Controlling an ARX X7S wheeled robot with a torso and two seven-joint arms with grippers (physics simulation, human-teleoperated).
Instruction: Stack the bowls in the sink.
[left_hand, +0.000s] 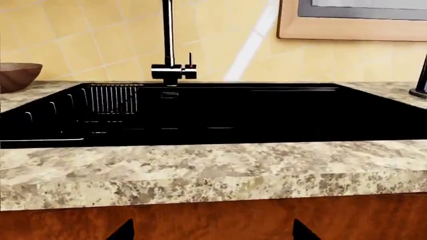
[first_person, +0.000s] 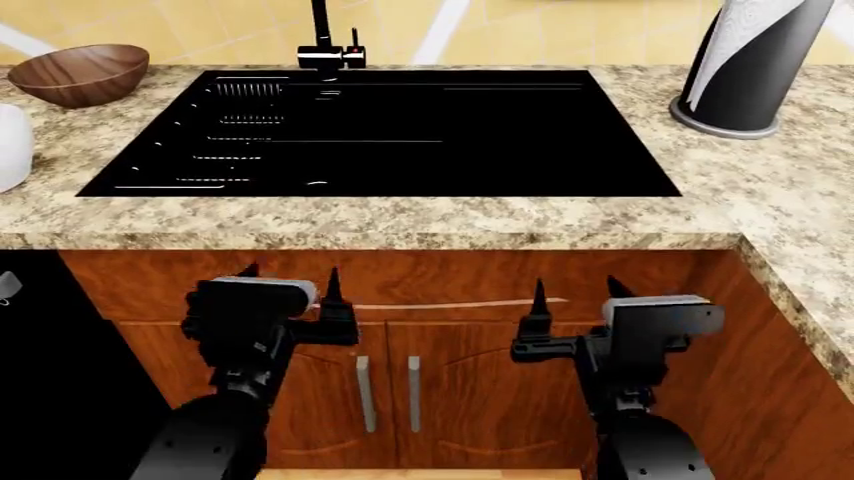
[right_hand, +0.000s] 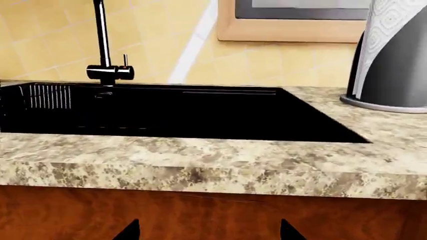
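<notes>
The black sink (first_person: 400, 150) is set in the granite counter, with ribbed drainboard at its left and a tall black faucet (first_person: 327, 45) behind. It also shows in the left wrist view (left_hand: 213, 120) and the right wrist view (right_hand: 167, 112). The brown wood-grain bowl (first_person: 78, 74) stands on the counter at far left; its edge shows in the left wrist view (left_hand: 17, 75). The white bowl (first_person: 11, 145) is cut by the left frame edge. My left gripper (first_person: 290, 285) and right gripper (first_person: 577, 295) are open and empty, below the counter in front of the cabinet doors.
A black paper-towel holder with a patterned roll (first_person: 754, 65) stands on the counter right of the sink, also in the right wrist view (right_hand: 393, 60). Wooden cabinet doors (first_person: 387, 370) lie under the counter edge. The counter turns toward me at the right.
</notes>
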